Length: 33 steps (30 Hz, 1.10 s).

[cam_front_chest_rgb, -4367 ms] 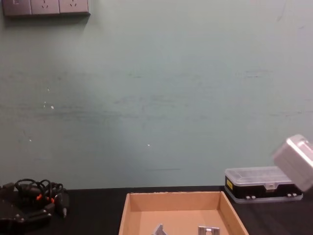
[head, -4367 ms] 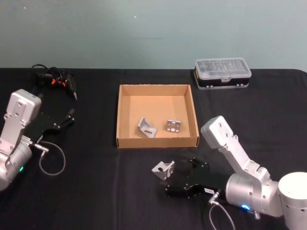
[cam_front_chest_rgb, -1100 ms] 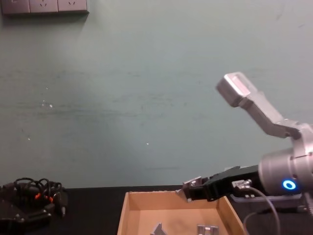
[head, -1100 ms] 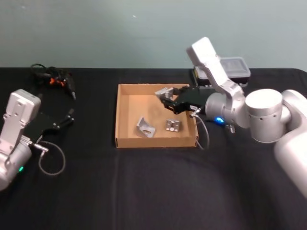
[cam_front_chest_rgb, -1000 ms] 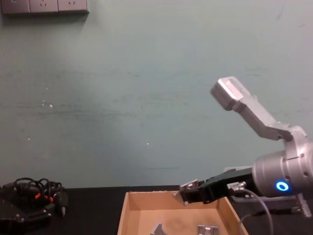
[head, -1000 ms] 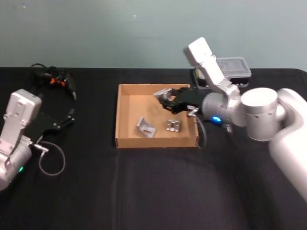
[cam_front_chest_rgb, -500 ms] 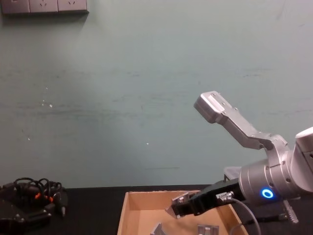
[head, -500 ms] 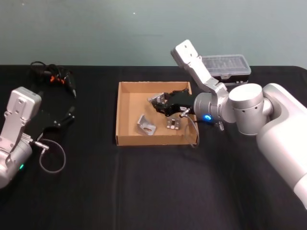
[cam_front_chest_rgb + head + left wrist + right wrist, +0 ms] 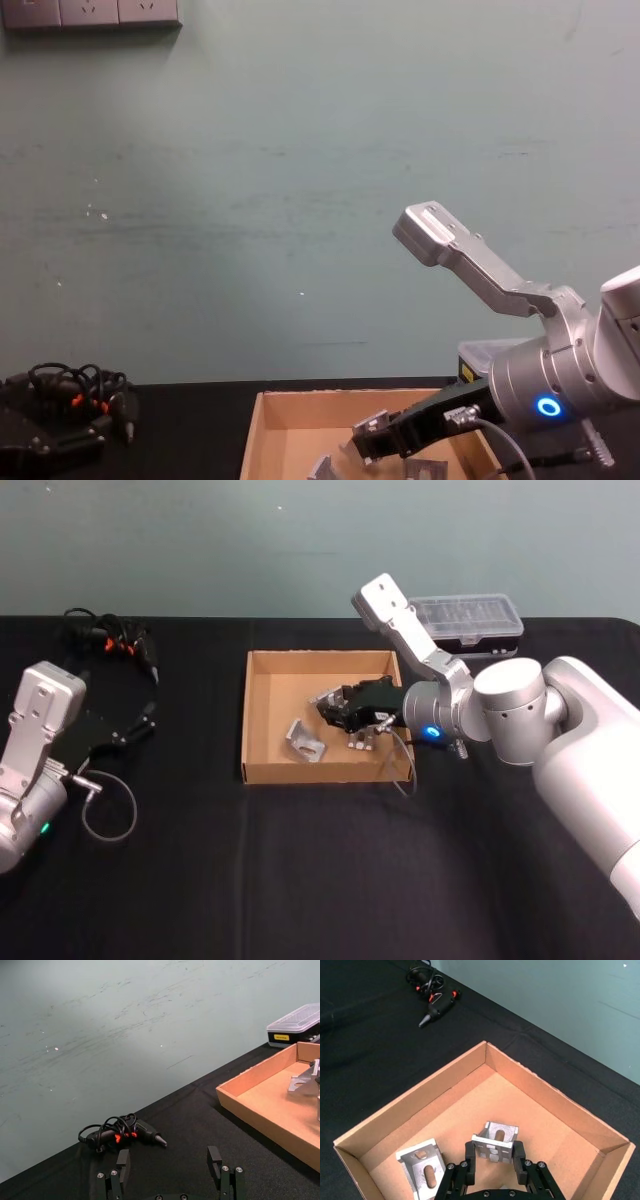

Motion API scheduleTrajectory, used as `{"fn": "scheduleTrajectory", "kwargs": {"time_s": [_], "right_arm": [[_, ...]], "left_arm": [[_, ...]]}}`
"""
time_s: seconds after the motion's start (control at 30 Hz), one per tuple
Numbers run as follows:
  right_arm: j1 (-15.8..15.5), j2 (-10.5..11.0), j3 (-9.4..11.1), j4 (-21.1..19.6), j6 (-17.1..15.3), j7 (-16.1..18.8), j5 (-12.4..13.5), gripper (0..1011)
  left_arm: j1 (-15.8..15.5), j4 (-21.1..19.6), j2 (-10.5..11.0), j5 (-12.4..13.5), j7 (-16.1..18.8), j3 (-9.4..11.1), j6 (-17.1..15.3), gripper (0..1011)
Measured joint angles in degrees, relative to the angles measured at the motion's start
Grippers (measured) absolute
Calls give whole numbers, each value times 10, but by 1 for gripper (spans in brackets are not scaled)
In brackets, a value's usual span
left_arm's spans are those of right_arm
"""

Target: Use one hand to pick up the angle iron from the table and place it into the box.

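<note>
Inside the box (image 9: 322, 664), over its middle, we see the right claw (image 9: 327, 706) w/ its fingers (image 9: 469, 1159) clamped on the angle iron (image 9: 325, 699). In the right wrist view the bracket (image 9: 495, 1140) sits between the two black fingertips, slotted face up, above the tan floor; whether it touches the floor we can't tell. From the chest view the claw (image 9: 372, 439) hangs low in the box (image 9: 300, 412), fingers below the wall tops.

Two more angle irons lie on the box floor: one (image 9: 305, 739) near the front wall, left of the claw, and another (image 9: 362, 740) just beside the claw, partly hidden by it.

The left claw (image 9: 170, 1172) is parked over the desk (image 9: 200, 860) at the left, well apart from the box, fingers spread wide w/ nothing between.

A glue gun w/ a coiled cable (image 9: 112, 643) lies at the far left of the desk. A clear-lidded organiser case (image 9: 468, 618) sits beyond the box's right corner.
</note>
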State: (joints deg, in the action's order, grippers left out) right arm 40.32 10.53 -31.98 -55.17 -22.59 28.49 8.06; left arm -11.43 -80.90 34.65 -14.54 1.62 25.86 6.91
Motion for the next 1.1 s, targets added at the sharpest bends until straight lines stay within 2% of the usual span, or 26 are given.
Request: {"fn": "scheduleTrajectory", "kwargs": {"time_s": [0.13,0.27,0.3,0.43,0.47,0.57,0.73,0.8,0.9,1.03,1.1], "right_arm": [[0,0,1,1,-2,3,-2,452],[-1,1,1,1,-2,6,-3,556],[-1,1,1,0,-1,7,-3,556],[-6,7,1,-16,1,7,-7,733],[-6,7,1,-16,1,7,-7,733],[-13,13,4,-37,2,3,-7,840],[-37,28,15,-91,4,-9,-7,957],[-55,38,20,-125,12,-22,-9,1003],[-77,49,25,-161,25,-36,-14,1003],[-126,73,43,-226,51,-66,-26,1003],[-143,81,50,-246,60,-77,-30,1003]], "left_arm": [[0,0,0,0,0,0,0,1011],[0,0,0,0,0,0,0,1011],[0,0,0,0,0,0,0,1011],[0,0,0,0,0,0,0,1011],[0,0,0,0,0,0,0,1011],[0,0,0,0,0,0,0,1011],[0,0,0,0,0,0,0,1011],[0,0,0,0,0,0,0,1011],[0,0,0,0,0,0,0,1011],[0,0,0,0,0,0,0,1011],[0,0,0,0,0,0,0,1011]]}}
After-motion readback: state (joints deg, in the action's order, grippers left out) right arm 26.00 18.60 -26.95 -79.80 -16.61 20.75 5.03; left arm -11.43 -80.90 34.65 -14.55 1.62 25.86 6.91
